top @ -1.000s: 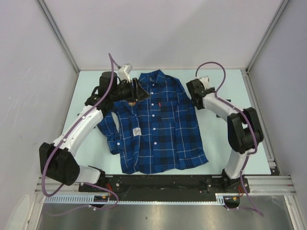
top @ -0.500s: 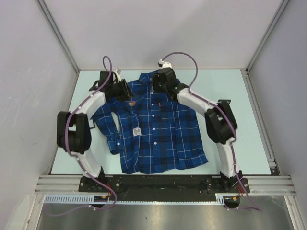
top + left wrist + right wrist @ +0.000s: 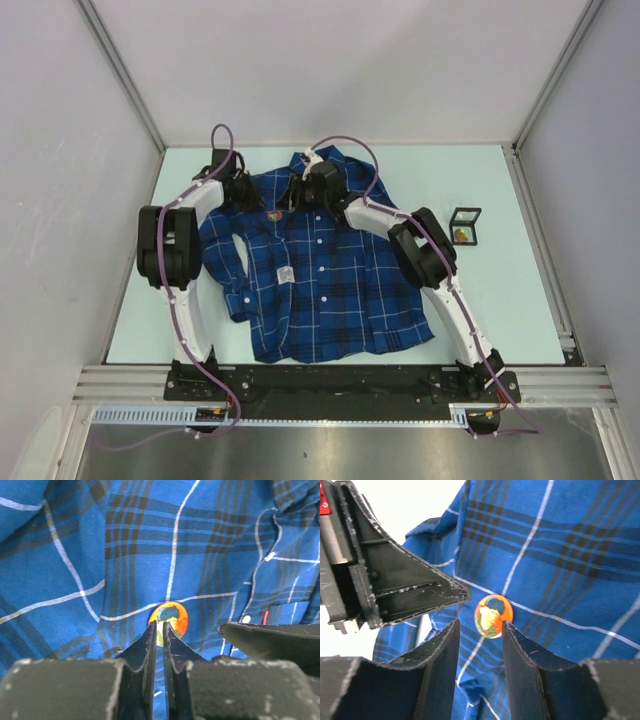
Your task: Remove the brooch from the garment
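Brooch [image 3: 493, 615] on garment [image 3: 330, 300] | left jaws nearly together, tips at its edge | right jaws apart, just beside

The garment [image 3: 320, 270] lay spread on the desk [image 3: 500, 300], collar toward the far edge and hem toward the arm bases. The brooch [image 3: 169, 620] sat on its upper chest, left of the button line. The left gripper [image 3: 157, 626] stood at the brooch's left with its tips at the brooch's edge, and the right gripper [image 3: 480, 625] stood just right of it. A small case [image 3: 463, 226] lay on the desk right of the garment, well apart.
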### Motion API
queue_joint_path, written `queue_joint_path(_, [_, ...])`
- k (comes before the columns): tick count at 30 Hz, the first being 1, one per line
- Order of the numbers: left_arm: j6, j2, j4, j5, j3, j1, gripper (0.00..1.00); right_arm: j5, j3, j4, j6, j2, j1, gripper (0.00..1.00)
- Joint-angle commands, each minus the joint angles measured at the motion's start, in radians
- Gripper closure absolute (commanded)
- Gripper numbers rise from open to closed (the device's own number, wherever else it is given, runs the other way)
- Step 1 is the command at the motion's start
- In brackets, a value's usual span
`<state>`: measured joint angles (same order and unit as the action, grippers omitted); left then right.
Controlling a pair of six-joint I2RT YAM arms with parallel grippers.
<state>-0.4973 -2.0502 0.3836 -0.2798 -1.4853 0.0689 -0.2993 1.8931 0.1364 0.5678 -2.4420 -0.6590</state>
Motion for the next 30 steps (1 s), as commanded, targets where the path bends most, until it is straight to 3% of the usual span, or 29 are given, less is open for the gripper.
queue_joint_path(1, [-0.001, -0.007, 0.002, 0.041, 0.0, 0.0, 0.89, -0.061, 0.029, 0.103, 0.061, -0.025, 0.001, 0.56])
queue_joint_path(10, [-0.012, -0.053, -0.02, 0.016, 0.029, 0.006, 0.91, -0.008, 0.037, 0.032, 0.06, -0.061, 0.006, 0.54])
queue_joint_path(23, [-0.012, -0.048, -0.015, 0.022, 0.065, 0.011, 0.93, -0.141, 0.078, 0.127, 0.179, -0.149, 0.009, 0.55])
queue_joint_path(27, [-0.015, -0.039, -0.023, 0.013, 0.072, 0.017, 0.93, -0.159, 0.119, 0.132, 0.196, -0.186, 0.007, 0.6])
queue_joint_path(29, [-0.014, -0.031, -0.025, 0.013, 0.074, 0.016, 0.93, -0.153, 0.12, 0.138, 0.188, -0.184, 0.006, 0.69])
queue_joint_path(30, [-0.012, -0.028, -0.023, 0.011, 0.076, 0.017, 0.93, -0.155, 0.12, 0.138, 0.17, -0.183, 0.004, 0.79])
